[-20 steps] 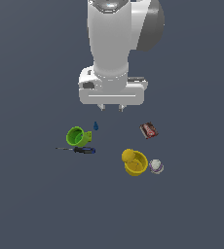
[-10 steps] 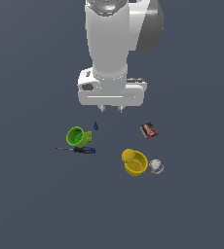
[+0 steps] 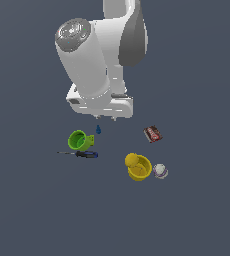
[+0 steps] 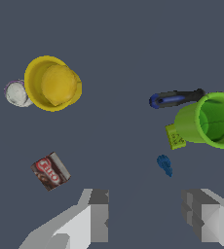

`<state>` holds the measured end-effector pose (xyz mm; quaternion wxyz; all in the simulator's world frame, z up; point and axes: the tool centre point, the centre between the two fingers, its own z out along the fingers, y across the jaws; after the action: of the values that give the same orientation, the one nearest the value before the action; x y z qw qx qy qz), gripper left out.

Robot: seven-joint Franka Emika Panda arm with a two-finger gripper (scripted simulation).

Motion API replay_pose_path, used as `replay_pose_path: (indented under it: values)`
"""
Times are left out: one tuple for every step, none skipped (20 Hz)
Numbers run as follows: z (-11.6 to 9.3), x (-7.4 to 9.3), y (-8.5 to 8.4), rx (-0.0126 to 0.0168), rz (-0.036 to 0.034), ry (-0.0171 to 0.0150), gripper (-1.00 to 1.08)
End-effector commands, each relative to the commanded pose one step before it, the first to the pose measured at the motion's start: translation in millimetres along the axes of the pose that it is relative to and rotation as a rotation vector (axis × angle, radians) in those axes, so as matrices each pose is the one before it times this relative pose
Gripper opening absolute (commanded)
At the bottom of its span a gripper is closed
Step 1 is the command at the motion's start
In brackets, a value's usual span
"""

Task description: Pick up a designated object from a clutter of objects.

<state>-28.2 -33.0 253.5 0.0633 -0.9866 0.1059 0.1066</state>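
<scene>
Dark floor (image 3: pixel 197 210): green cup (image 3: pixel 78 140), yellow cup (image 3: pixel 139 167), ball (image 3: pixel 160 171), screwdriver (image 3: pixel 82 154), packet (image 3: pixel 152 134).

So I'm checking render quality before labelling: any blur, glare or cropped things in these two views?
Exterior view: soft but readable, no glare, green cup fully in frame. Wrist view: sharper, green cup cut by the frame edge, pincer fingers partly out of frame.

Two cups (image 3: pixel 79 140), one ball (image 3: pixel 160 171), one screwdriver (image 3: pixel 85 154), one packet (image 3: pixel 152 133)
</scene>
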Motion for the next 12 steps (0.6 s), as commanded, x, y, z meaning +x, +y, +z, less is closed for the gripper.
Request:
replay_pose_path:
  values:
    - [10.86,1.96,14.52,0.04602,0.07054,-0.04684,0.28]
    - [4.48,1.44,6.46,0.02169,0.03184,-0.02113,0.28]
    - [4.49,1.74,6.79,0.02330,0.03352,-0.02218,0.28]
    - [4.46,2.09,7.10,0.02497,0.03514,-0.02318,0.28]
    - [4.36,2.45,7.38,0.02664,0.03660,-0.02410,0.28]
    - [4.06,2.76,7.37,0.02740,0.03672,-0.02414,0.28]
    - [3.70,3.03,7.25,0.02778,0.03630,-0.02384,0.28]
    - [3.33,3.28,7.13,0.02817,0.03586,-0.02356,0.28]
    - [2.96,3.53,6.99,0.02856,0.03540,-0.02328,0.28]
    - [2.59,3.76,6.85,0.02893,0.03491,-0.02301,0.28]
    - [2.21,3.98,6.70,0.02931,0.03441,-0.02275,0.28]
    - [1.84,4.19,6.54,0.02969,0.03389,-0.02250,0.28]
